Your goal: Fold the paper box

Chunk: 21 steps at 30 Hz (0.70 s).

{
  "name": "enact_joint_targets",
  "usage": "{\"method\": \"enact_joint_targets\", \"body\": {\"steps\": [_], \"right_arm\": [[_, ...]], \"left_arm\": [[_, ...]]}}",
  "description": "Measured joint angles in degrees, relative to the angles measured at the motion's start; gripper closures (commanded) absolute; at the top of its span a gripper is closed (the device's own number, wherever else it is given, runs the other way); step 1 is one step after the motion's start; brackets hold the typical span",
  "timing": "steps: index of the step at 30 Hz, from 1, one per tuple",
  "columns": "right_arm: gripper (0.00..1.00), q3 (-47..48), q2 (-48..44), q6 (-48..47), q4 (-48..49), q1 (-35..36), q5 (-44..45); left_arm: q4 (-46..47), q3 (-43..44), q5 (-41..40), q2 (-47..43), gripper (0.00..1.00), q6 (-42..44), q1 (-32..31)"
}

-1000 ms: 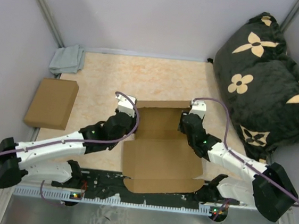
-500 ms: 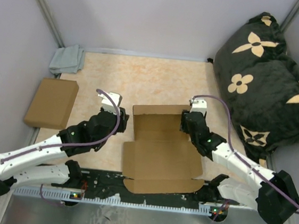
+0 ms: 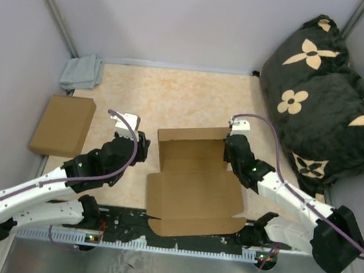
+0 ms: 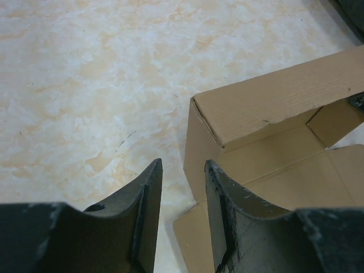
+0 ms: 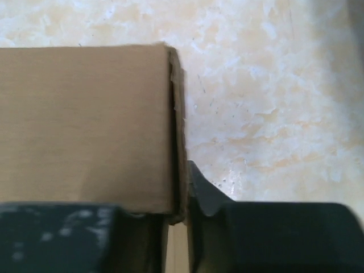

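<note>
The paper box (image 3: 194, 177) lies at the table's near middle, partly folded: back and side walls stand, the front panel and lid flap lie flat toward the arms. My left gripper (image 3: 143, 150) is open and empty, a short way left of the box's left wall. In the left wrist view its fingers (image 4: 183, 165) frame the box's back-left corner (image 4: 267, 108) without touching it. My right gripper (image 3: 231, 156) is shut on the box's right wall; in the right wrist view the wall edge (image 5: 85, 125) sits pinched between the fingers (image 5: 182, 182).
A plain closed brown cardboard box (image 3: 63, 124) lies at the left edge. A grey cloth (image 3: 82, 72) is at the back-left corner. A black flowered pillow (image 3: 323, 93) fills the right side. The beige tabletop (image 3: 173, 96) lies behind the box.
My left gripper drew back to the left. The box slid slightly left. My right gripper closed on the right wall.
</note>
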Motion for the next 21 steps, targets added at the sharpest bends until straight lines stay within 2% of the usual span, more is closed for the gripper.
{"method": "enact_joint_targets", "body": {"steps": [1, 7, 12, 18, 21], "right_arm": [[1.0, 0.46, 0.98, 0.76, -0.48, -0.17, 0.13], [1.0, 5.25, 4.63, 9.18, -3.54, -3.87, -2.86], [1.0, 9.51, 8.24, 16.94, -4.52, -10.1, -11.72], [0.93, 10.8, 13.97, 28.59, -1.62, -17.09, -26.23], [0.79, 9.16, 15.17, 34.77, 1.36, -18.27, -31.78]], "left_arm": [[-0.22, 0.0, -0.09, -0.28, 0.58, -0.09, 0.0], [-1.9, 0.44, -0.24, -1.97, 0.58, -0.76, 0.0], [-7.43, 4.46, -0.61, -0.5, 0.59, -2.78, 0.0], [-12.81, 9.11, -0.46, 0.7, 0.59, -5.86, 0.0], [-14.51, 9.81, -0.07, -0.42, 0.59, -6.97, 0.0]]}}
